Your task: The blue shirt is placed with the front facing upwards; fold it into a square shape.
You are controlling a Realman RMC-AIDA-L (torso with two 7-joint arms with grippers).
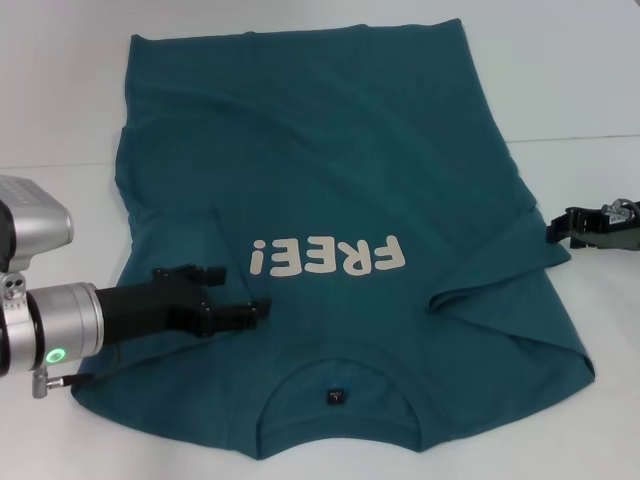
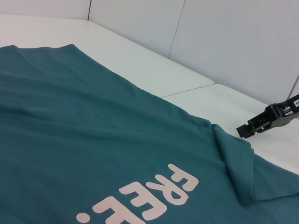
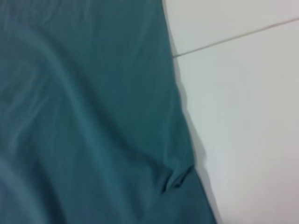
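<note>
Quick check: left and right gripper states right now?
Left gripper: over the blue shirt, open.
Right gripper: beside the shirt's sleeve, slightly open.

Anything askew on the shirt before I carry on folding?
Yes. The blue shirt lies front-up, but its right sleeve is already folded in over the body and rumpled, near the right gripper. The left gripper sits over the left shoulder area.

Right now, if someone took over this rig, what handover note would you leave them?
Left hand: over the blue shirt, on its left chest beside the FREE! lettering; it is open, holding nothing.
Right hand: off the shirt at its right edge, by the right sleeve; slightly open.
Shirt: front up on the white table, collar toward the robot, both sleeves turned in.
Left: body folds into a square.
</note>
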